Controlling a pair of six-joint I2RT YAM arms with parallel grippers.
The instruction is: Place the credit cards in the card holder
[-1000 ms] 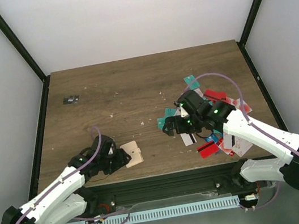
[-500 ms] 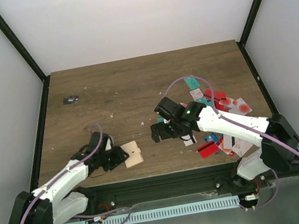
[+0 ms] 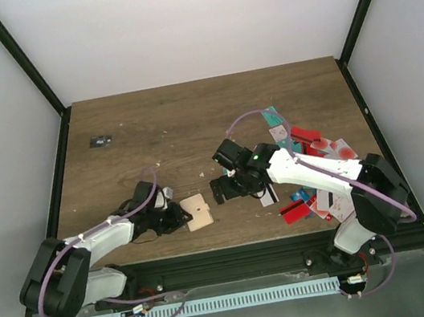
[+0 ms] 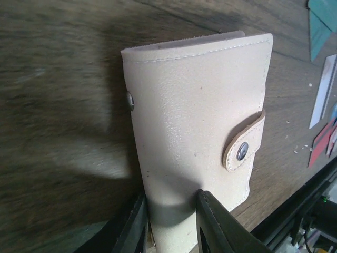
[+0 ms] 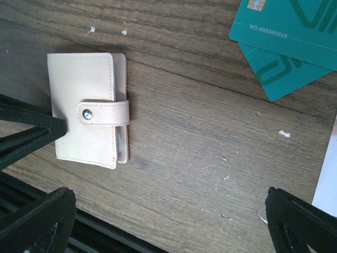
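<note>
The beige card holder (image 3: 196,211) lies closed, its tab snapped, near the table's front edge; it also shows in the left wrist view (image 4: 195,116) and the right wrist view (image 5: 84,113). My left gripper (image 3: 178,217) (image 4: 169,224) is still part open at its near end, one finger at the spine edge and one on the cover. The credit cards (image 3: 316,169) lie in a loose pile at the right, and teal cards (image 5: 287,31) reach into the right wrist view. My right gripper (image 3: 228,184) (image 5: 168,211) hangs open over bare wood between holder and pile, holding nothing.
A tiny dark flat object (image 3: 100,141) lies at the far left of the table. The black front rail (image 3: 228,252) runs just below the holder. Pale crumbs (image 5: 284,133) dot the wood. Card edges (image 4: 322,100) show at the right of the left wrist view.
My left gripper has closed in on the card holder and nudged it slightly right. My right arm has swung left, away from the card pile toward the holder, still open.
</note>
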